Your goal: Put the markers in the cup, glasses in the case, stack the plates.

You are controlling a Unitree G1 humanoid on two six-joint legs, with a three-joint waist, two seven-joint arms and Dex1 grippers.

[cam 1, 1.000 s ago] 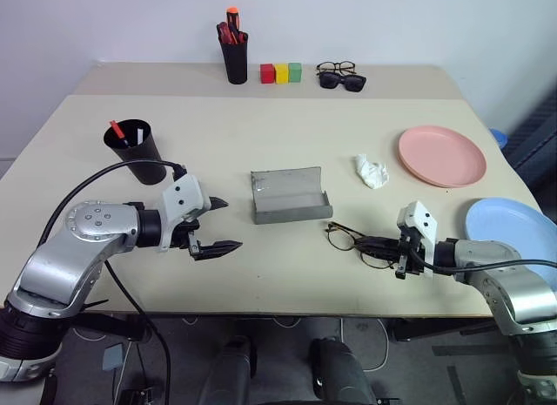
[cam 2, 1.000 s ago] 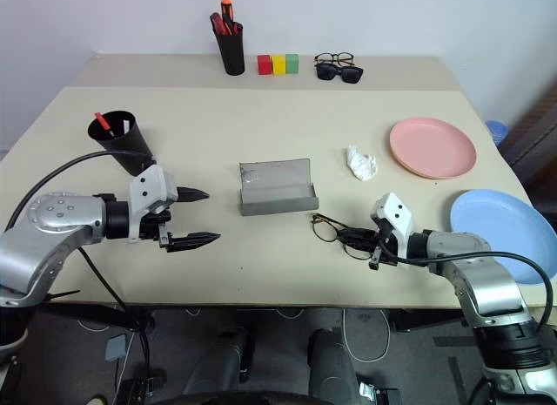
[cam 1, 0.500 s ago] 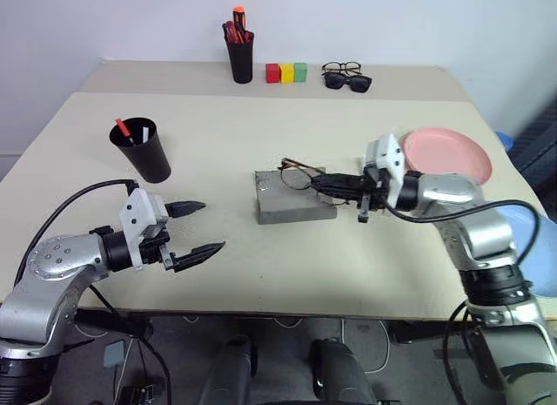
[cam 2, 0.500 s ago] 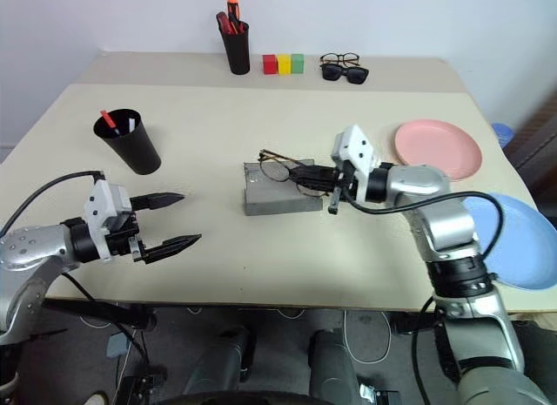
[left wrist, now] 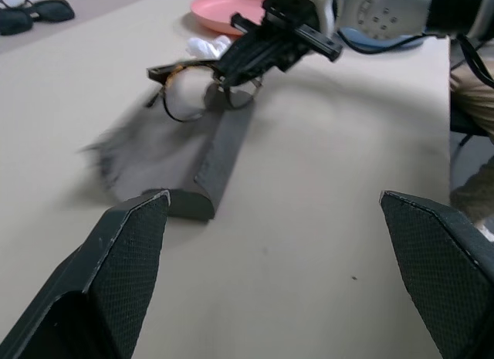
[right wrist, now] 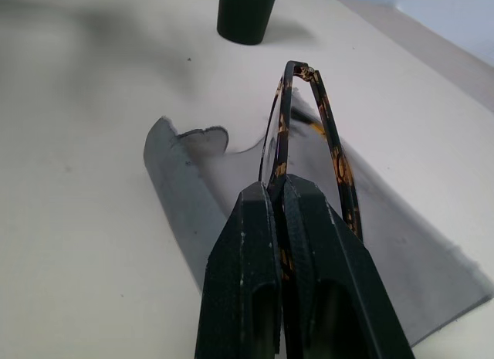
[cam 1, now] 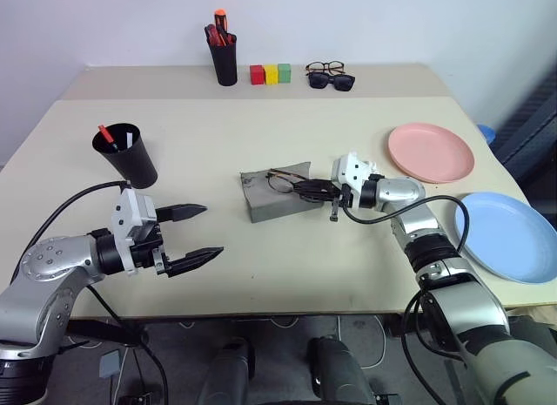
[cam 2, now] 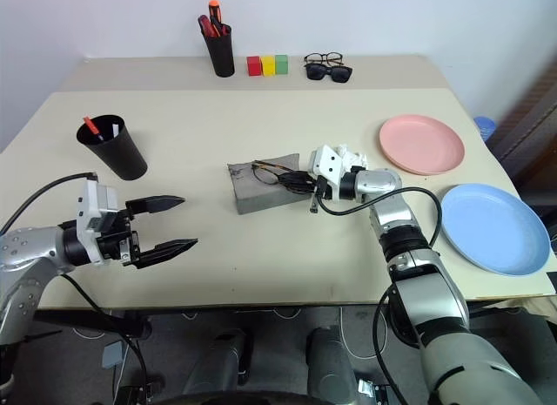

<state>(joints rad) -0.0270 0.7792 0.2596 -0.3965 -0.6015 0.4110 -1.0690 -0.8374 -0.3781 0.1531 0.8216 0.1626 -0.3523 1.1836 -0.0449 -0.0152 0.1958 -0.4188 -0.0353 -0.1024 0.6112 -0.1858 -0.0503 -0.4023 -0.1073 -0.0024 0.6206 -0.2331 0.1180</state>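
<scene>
The right gripper [cam 1: 306, 190] is clamped on the glasses [cam 1: 283, 179], holding them just above the open grey case [cam 1: 271, 200] that lies under its fingertips. The left gripper [cam 1: 197, 234] hovers with jaws wide apart and nothing between them, well apart from the case, with the cup [cam 1: 124, 154] behind it.

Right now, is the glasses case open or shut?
Open. The grey case lies with its lid swung back, and the right pincer holds the glasses over it.
</scene>
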